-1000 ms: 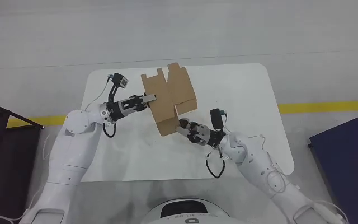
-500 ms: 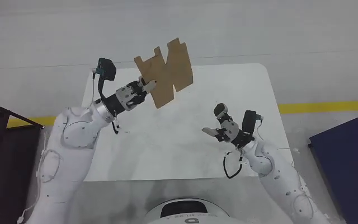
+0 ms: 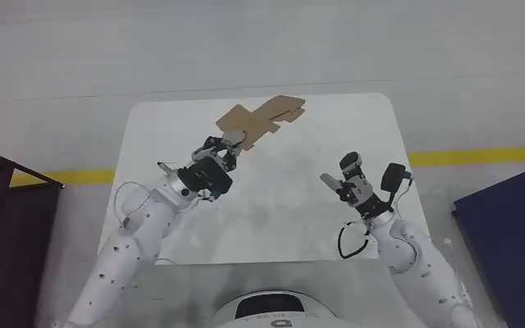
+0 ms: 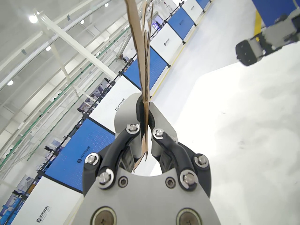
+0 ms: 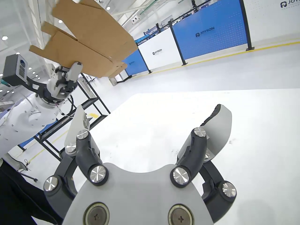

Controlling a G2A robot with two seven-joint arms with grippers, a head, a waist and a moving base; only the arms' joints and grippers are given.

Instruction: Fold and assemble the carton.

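Note:
The flat brown carton [image 3: 261, 117] hangs in the air above the far middle of the white table [image 3: 271, 213], its flaps pointing away from me. My left gripper [image 3: 231, 141] is shut on its near edge. In the left wrist view the carton [image 4: 140, 47] stands edge-on, pinched between the two fingers of that gripper [image 4: 145, 115]. My right gripper [image 3: 341, 174] is open and holds nothing, raised over the table's right side, well apart from the carton. From the right wrist view the carton [image 5: 89, 40] shows broadside above the left gripper [image 5: 76, 66], and the right gripper [image 5: 150, 118] spreads wide.
A yellow floor line [image 3: 467, 156] runs past the table's right side. A dark rack [image 3: 16, 213] stands off the left edge and a dark blue bin [image 3: 496, 230] at the right. Bare table surface lies between the two arms.
My left arm has swung the carton up and tilted it more upright, above the table near the far edge. My right gripper let go earlier and has drawn back to the right, open.

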